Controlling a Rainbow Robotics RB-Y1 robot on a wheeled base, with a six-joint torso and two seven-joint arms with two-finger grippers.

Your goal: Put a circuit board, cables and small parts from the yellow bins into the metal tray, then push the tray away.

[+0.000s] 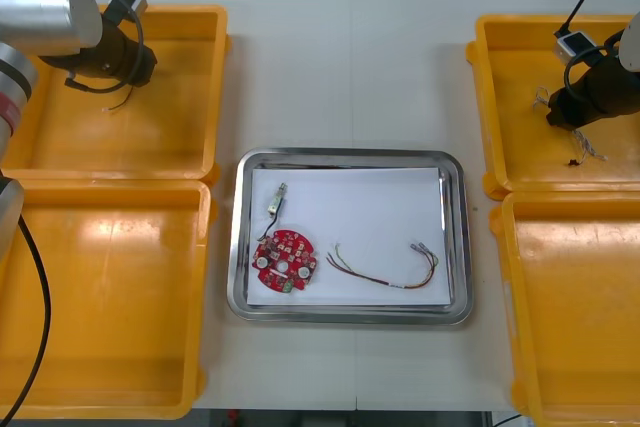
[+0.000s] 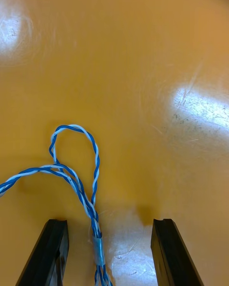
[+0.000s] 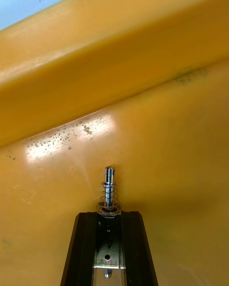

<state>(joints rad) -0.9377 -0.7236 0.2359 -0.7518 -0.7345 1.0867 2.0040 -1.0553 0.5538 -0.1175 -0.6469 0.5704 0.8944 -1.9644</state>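
Both arms reach into the far yellow bins (image 1: pixel 120 137).
The left hand (image 3: pixel 109 215) pinches a small metal part (image 3: pixel 109 188); the right hand (image 2: pixel 109 221) stands wide astride the blue-and-white cable (image 2: pixel 76 181). A circuit board (image 1: pixel 285 260) lies in the metal tray (image 1: pixel 350 315).

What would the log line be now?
left tool: shut on small metal part | right tool: open astride blue-white cable | metal tray: circuit board, red-yellow cable, second part

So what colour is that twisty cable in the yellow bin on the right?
Blue and white, twisted together. The right wrist view shows the cable best.
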